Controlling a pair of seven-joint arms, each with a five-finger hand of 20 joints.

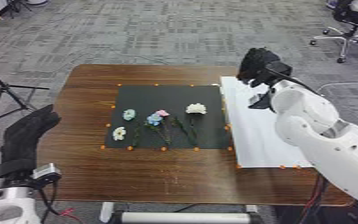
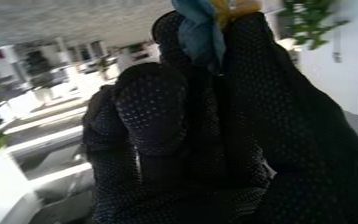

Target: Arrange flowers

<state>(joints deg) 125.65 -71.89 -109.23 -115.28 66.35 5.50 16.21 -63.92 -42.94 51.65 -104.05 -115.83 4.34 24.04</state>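
Across the middle of the head view, I had one matte black mat point(image 1: 153, 94) on the brown, wood-grained table point(image 1: 149, 172), with five flower heads on it. Two were white: a full, ruffled white bloom point(image 1: 196, 108) at the mat's right and an open-petalled white flower point(image 1: 119, 133) at its lower left. One pale green flower point(image 1: 128, 114), one blue flower point(image 1: 154, 119) and one small pink flower point(image 1: 162, 113) made up the rest. Thin green stems point(image 1: 182, 131) trailed below, too tangled for me to count. One smooth white sheet point(image 1: 262, 137) lay at the frame's right. My right hand point(image 1: 262, 65), in dotted black fabric, was at the upper right; the wrist view showed it clamped on a folded, pointed blue-green petal point(image 2: 202, 32). At the left edge, my left hand point(image 1: 31, 131) held its fingers close together and loosely extended.
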